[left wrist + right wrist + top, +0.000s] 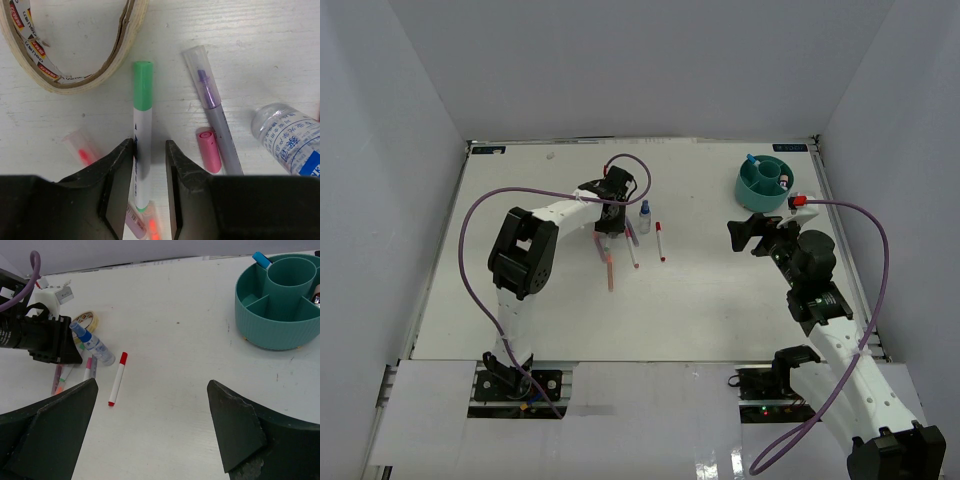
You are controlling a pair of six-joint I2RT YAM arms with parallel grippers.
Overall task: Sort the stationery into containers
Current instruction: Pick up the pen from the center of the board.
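left gripper (150, 150): jaws narrow, straddling green-capped pen (142, 115) lying flat on table (250, 30); one finger touching barrel, slight gap at other, not clamped. tan loop (75, 82) just beyond pen's cap. bottle (287, 140), pink cap (208, 150) beside. right gripper (152, 387): wide, empty, apart from teal organiser (272, 327). red-capped pen (118, 377) near bottle.

Robotics lab cell: white table (710, 300) boxed by plain white walls (640, 60), cabled robot arms (525, 255) bolted on.
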